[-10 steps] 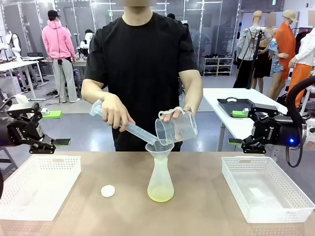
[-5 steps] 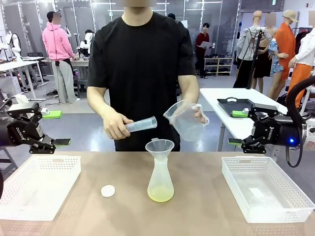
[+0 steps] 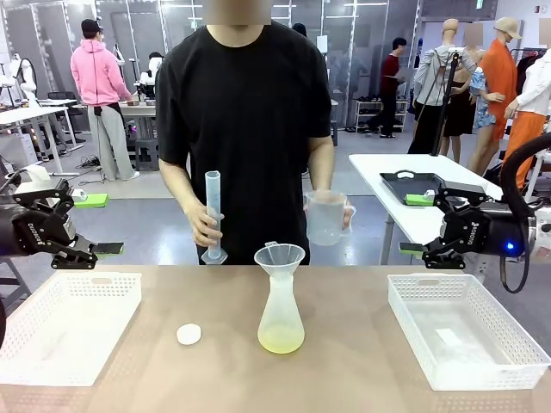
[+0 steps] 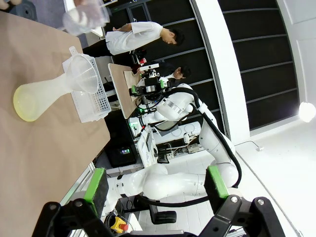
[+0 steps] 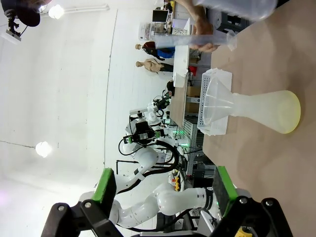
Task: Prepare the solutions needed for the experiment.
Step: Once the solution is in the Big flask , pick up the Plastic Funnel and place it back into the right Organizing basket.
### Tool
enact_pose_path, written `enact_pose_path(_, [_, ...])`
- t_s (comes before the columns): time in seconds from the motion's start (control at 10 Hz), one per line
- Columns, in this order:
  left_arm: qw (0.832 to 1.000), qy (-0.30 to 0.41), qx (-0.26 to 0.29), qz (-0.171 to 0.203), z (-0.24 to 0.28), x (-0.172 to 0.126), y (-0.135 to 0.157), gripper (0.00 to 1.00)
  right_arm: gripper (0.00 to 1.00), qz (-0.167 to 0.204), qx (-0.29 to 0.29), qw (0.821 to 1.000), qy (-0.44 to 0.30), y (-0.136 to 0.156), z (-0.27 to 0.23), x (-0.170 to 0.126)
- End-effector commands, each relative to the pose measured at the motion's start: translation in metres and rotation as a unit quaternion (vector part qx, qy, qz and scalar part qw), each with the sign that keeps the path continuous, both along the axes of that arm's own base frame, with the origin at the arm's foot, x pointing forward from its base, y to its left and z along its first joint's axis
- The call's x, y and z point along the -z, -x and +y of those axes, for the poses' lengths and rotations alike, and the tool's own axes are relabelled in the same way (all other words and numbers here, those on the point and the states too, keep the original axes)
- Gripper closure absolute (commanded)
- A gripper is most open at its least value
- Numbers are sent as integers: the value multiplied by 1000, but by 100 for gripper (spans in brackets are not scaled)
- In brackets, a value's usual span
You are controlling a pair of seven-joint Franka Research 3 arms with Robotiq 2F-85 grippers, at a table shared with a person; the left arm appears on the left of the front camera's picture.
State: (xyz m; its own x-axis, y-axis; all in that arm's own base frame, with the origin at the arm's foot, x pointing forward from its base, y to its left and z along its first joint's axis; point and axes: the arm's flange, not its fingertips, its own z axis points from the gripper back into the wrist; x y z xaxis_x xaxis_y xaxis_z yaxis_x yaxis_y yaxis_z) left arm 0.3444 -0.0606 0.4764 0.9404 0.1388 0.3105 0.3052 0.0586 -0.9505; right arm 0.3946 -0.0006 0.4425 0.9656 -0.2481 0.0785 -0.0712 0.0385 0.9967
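A translucent conical flask (image 3: 281,314) with a funnel (image 3: 280,256) in its neck stands mid-table. A small amount of pale yellow-green solution (image 3: 281,342) lies in its bottom. Behind it the person holds a graduated cylinder (image 3: 213,215) upright in one hand and a clear beaker (image 3: 325,217) in the other. My left gripper (image 3: 79,255) hovers open off the table's left side and my right gripper (image 3: 428,251) hovers open off the right side, both far from the flask. The left wrist view shows the flask (image 4: 54,89) beyond open fingers (image 4: 96,185). The right wrist view shows the flask (image 5: 256,108) and the cylinder (image 5: 192,40).
A white mesh basket (image 3: 69,323) sits at the table's left and another (image 3: 465,331) at its right. A small white round cap (image 3: 188,334) lies left of the flask. The person stands close at the far edge.
The person has pulled the cylinder and beaker back from the funnel, turned the cylinder upright and lowered both. Neither arm has moved.
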Motion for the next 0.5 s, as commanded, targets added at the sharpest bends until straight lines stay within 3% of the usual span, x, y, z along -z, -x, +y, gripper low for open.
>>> enact_pose_path(0.0, [1000, 5, 5, -1, 0, -1, 1, 0, 0, -11, -8, 1000, 24, 0, 2, -4])
enact_pose_path(0.4, [1000, 5, 5, -1, 0, -1, 1, 0, 0, -26, -29, 991, 126, -29, 38, -35])
